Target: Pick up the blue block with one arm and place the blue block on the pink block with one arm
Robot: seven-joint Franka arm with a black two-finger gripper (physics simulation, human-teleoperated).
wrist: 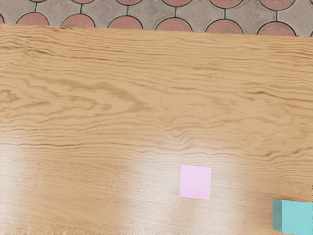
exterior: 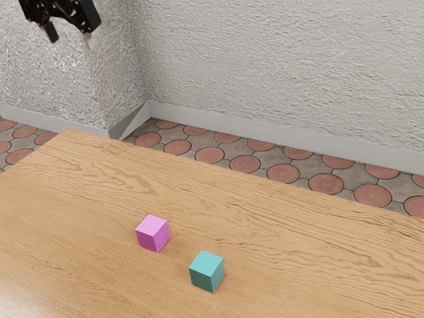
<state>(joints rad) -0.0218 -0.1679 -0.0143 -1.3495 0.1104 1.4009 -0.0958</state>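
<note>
Blue block [exterior: 206, 271] corner-forward, pink block [exterior: 153, 232] near, hand [exterior: 69, 34] high, parted, empty

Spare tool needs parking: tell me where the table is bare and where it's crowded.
Bare: the table from the blocks to its far edge by the tiled floor, and the exterior view's left. Crowded around the pink block and teal block.

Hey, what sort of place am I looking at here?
Probably a simulated indoor room set up for tabletop robot work: a wooden table bearing a pink block and a blue block, a floor of round terracotta tiles, and rough grey plaster walls.
</note>
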